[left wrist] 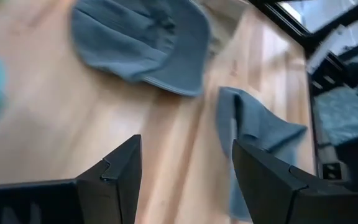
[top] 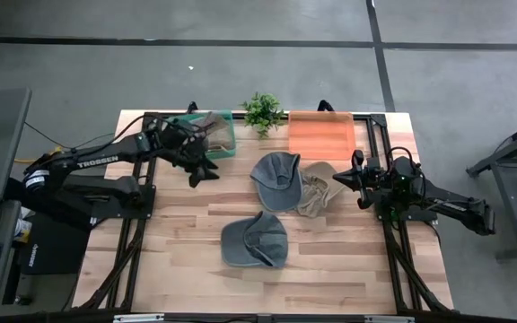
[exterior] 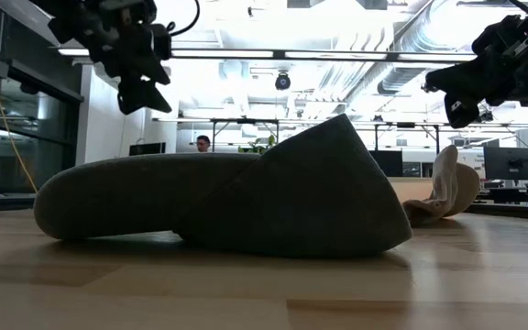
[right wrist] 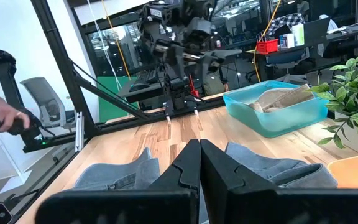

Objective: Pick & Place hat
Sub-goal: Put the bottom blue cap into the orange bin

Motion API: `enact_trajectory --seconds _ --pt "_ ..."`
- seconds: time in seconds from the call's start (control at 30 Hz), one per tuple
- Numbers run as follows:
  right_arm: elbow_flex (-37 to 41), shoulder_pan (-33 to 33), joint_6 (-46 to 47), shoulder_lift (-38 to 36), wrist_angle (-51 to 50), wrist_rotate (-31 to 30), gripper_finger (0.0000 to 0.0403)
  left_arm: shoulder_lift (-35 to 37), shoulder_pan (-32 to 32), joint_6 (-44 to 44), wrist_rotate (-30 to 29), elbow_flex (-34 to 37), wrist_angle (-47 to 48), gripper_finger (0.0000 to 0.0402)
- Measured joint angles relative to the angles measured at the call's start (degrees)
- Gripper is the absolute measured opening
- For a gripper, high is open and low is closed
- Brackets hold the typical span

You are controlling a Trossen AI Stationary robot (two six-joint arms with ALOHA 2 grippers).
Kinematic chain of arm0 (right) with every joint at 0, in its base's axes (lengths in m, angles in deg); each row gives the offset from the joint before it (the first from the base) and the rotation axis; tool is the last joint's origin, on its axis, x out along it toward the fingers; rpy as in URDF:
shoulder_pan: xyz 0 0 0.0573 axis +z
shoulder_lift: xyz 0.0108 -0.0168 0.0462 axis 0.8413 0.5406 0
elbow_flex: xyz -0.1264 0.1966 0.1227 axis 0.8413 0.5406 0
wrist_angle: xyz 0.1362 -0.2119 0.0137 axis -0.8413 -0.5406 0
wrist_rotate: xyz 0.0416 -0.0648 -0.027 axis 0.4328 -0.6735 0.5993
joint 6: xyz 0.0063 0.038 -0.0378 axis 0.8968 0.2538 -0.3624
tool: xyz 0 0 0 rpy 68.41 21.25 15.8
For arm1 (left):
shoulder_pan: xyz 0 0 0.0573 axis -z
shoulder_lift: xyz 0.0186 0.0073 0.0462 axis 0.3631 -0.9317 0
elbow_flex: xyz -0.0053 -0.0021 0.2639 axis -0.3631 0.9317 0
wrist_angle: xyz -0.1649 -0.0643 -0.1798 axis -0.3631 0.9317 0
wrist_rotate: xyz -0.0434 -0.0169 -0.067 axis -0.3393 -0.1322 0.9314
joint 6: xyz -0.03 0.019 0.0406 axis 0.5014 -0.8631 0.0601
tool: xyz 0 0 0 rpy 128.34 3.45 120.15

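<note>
Three soft fabric caps lie on the pale wooden table (top: 178, 269) in the high view. A grey-blue brimmed cloth cap (top: 275, 178) sits just right of centre, a beige crumpled cloth hat (top: 316, 190) touches its right edge, and a second grey-blue cap (top: 255, 240) lies below them, toward the lower middle. In the upper left of the table stands a teal plastic bin (top: 226, 142) that already holds a tan cloth item; a small green potted plant (top: 262, 111) and an orange shallow tray (top: 322, 134) sit along the upper edge.

The left gripper (top: 201, 172) hangs just below the bin, its fingers about half open with nothing between them; its wrist view looks down past them at the two grey caps. The right gripper (top: 359, 179) waits at the right of the frame, near the beige hat, fingers pressed together and empty.

These hats look light, limp and easily folded. The crowns will probably collapse under a pinch and the cloth may drape or swing once lifted, so nothing is fragile, but a shallow grip could slip off. The brim looks like the stiffest part and probably offers the surest hold; a raised fold of the crown, such as the ridge that stands up in the low view, would likely also serve. Since the beige hat touches the upper grey cap, grasping at their shared edge risks dragging both.
</note>
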Motion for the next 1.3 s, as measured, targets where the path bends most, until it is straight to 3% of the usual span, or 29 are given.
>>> enact_trajectory --seconds 0.33,0.47,0.97,1.13,1.3 --pt "0.0 0.0 0.0 0.0 0.0 0.0 0.0 -0.2 10.6 0.1 -2.7 0.0 -0.4 0.0209" --pt "0.0 0.0 0.0 0.0 0.0 0.0 0.0 -0.6 15.0 -0.4 -7.0 0.0 -0.8 0.0209" --pt "0.0 0.0 0.0 0.0 0.0 0.0 0.0 -13.8 25.2 -5.5 -19.5 0.0 -7.6 0.0209" --pt "0.0 0.0 0.0 0.0 0.0 0.0 0.0 -18.1 26.8 -5.7 -17.0 0.0 -11.3 0.0214" --pt "0.0 0.0 0.0 0.0 0.1 0.0 0.0 -19.2 27.0 -4.5 -13.4 0.0 -12.8 0.0246"
